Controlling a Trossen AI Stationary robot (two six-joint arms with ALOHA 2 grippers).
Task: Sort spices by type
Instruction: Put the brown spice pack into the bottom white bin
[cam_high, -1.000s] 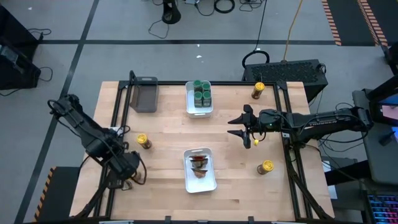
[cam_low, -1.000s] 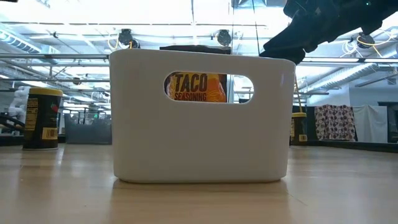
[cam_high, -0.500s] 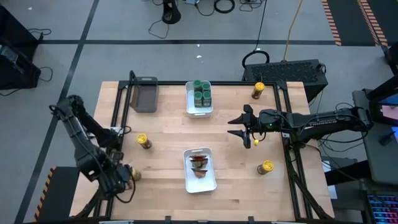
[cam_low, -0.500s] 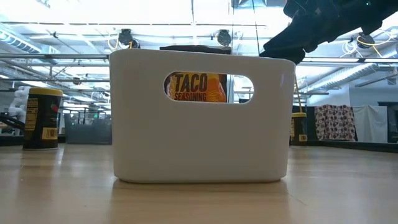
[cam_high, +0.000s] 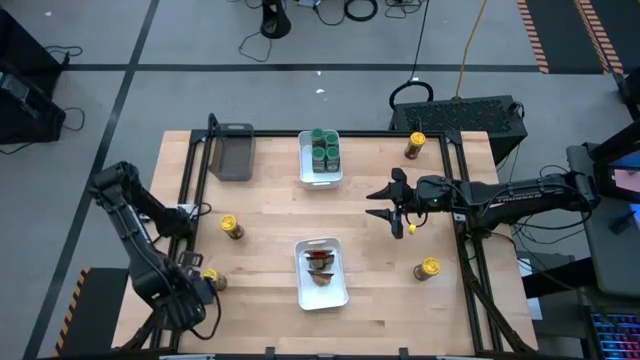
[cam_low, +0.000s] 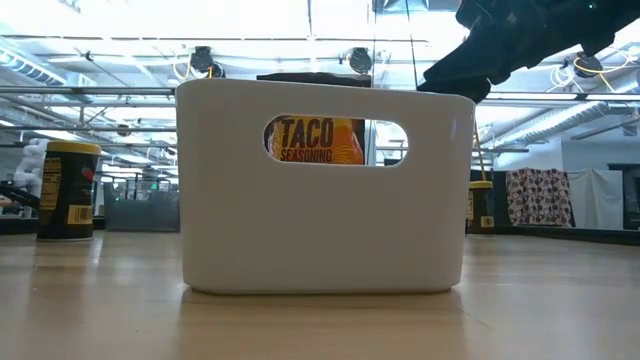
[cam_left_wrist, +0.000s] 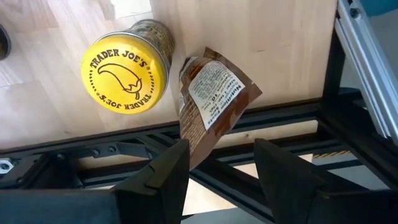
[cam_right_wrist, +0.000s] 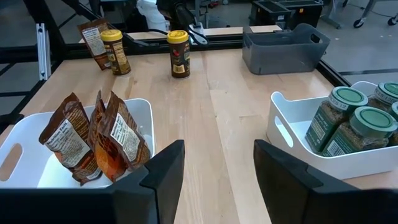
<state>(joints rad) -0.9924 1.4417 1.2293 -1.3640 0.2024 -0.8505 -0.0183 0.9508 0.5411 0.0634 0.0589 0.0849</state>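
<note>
My left gripper is open over the table's near-left corner. Just ahead of it stands a yellow-lidded jar, with a brown packet beside it, leaning against the frame rail. The packet's lower end shows close beside one fingertip. My right gripper hangs open above the table's right half. Green-lidded jars stand in the far white bin, and packets stand in the near white bin. More yellow-lidded jars stand loose; one is just beyond the right arm.
A dark grey tray sits at the far left of the table. The black frame rails run right below the packet at the table's edge. Bare wood lies between the two bins and on the near right.
My left arm has drawn back toward the table's near-left corner, uncovering the yellow-lidded jar that it stood over before. The right arm has kept still.
</note>
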